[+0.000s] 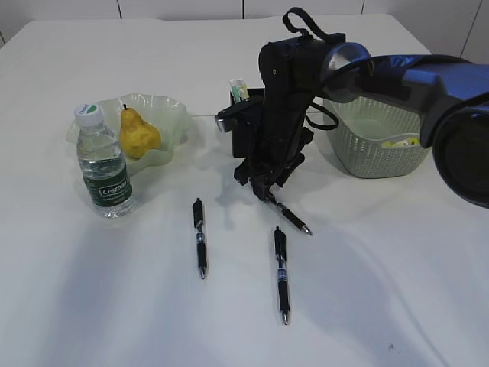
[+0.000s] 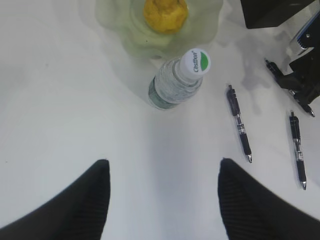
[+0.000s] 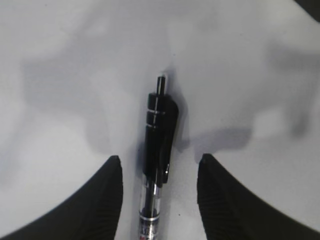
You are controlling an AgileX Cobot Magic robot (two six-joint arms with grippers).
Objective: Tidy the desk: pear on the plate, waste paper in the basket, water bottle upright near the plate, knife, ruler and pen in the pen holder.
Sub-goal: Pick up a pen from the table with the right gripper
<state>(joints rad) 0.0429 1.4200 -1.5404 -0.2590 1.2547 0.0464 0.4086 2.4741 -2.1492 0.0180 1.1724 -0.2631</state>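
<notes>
Desk check from my station. The pear [image 1: 138, 134] sits in the plate [image 1: 177, 113], far left of the table [image 1: 92, 306]. The water bottle [image 1: 103, 162] stands upright just in front of the plate's left edge; from the left wrist view I look down on its white cap [image 2: 195, 62].

The pen holder [image 1: 243, 122] stands mid-table, partly hidden behind my right arm; something green and white pokes out of its top, too small for me to name. The basket [image 1: 376, 145] is right of it, with a bit of yellow and white low inside that I take for the waste paper [image 1: 401, 141].

Three pens lie on the table. The left pen [image 1: 199, 237] and the middle pen [image 1: 281, 274] lie nearly parallel in the foreground, well apart from each other. The third pen [image 1: 289, 215] lies at a slant under my right gripper [image 1: 263, 187].

Right gripper: low over the table, jaws parted to either side of the third pen's clip end [image 3: 159, 131]. In the right wrist view there is clear table between each finger [image 3: 100, 200] and the barrel, so nothing is gripped.

Left gripper [image 2: 162, 200]: spread wide and empty, hanging above bare table in front of the bottle. I cannot find it in the exterior view.
</notes>
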